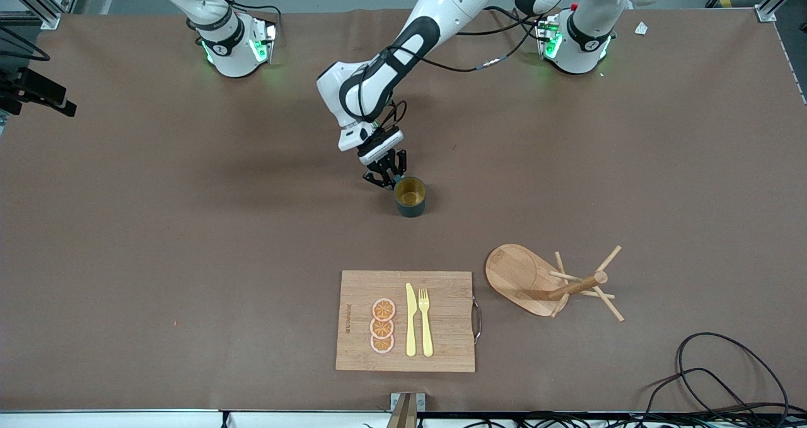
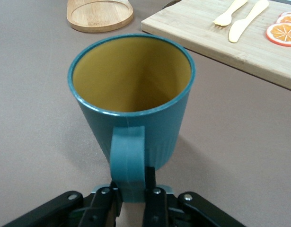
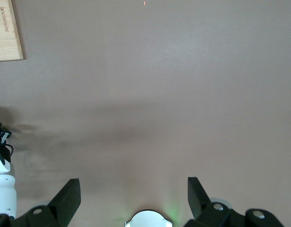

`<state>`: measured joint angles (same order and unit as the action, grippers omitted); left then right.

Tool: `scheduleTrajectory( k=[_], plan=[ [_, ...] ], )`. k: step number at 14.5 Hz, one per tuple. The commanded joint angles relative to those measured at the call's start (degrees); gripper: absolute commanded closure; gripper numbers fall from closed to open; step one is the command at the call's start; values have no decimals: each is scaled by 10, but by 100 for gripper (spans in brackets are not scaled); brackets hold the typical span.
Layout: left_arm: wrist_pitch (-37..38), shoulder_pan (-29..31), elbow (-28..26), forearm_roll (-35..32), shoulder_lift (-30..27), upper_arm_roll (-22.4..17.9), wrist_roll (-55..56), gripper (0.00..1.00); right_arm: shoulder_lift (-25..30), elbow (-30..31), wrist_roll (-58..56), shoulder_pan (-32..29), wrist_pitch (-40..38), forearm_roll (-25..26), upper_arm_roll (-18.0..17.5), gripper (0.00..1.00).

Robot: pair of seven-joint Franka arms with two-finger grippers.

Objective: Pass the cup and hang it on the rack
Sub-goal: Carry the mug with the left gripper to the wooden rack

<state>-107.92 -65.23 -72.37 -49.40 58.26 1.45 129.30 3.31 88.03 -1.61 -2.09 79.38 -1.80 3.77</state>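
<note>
The right end effector (image 3: pixel 134 198) waits with fingers spread wide over bare tabletop (image 1: pixel 189 226). The left end effector (image 1: pixel 386 177) pinches the cup (image 1: pixel 410 197) by its small handle (image 2: pixel 127 163) — the cup stands mid-table, light, hard, likely slippery — so grip firmly.

The left end effector (image 1: pixel 386 177) met the cup (image 1: pixel 410 196) mid-worktop (image 1: pixel 189 226); the rack (image 1: pixel 548 280) stood beside a cutting board (image 1: pixel 406 321).
</note>
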Motion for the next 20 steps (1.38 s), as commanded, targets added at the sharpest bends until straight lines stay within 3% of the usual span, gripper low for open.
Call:
scheduleTrajectory(
  k=[1, 4, 10, 16, 20],
  plan=[
    [6, -2, 8, -9, -9, -6, -22, 99, 17, 18, 5, 4, 4, 0, -3, 0],
    [10, 21, 8, 31, -48, -2, -58, 99, 18, 21, 5, 5, 3, 0, -3, 0],
    [0, 98, 8, 199, -158, 4, -129, 99, 18, 21, 5, 13, 3, 0, -3, 0],
    [-34, 220, 6, 469, -277, 1, -254, 99, 18, 21, 2, 13, 3, 0, -3, 0],
    [-44, 307, 6, 650, -311, 2, -356, 99, 19, 19, -1, 12, 3, 4, -3, 0]
  ],
)
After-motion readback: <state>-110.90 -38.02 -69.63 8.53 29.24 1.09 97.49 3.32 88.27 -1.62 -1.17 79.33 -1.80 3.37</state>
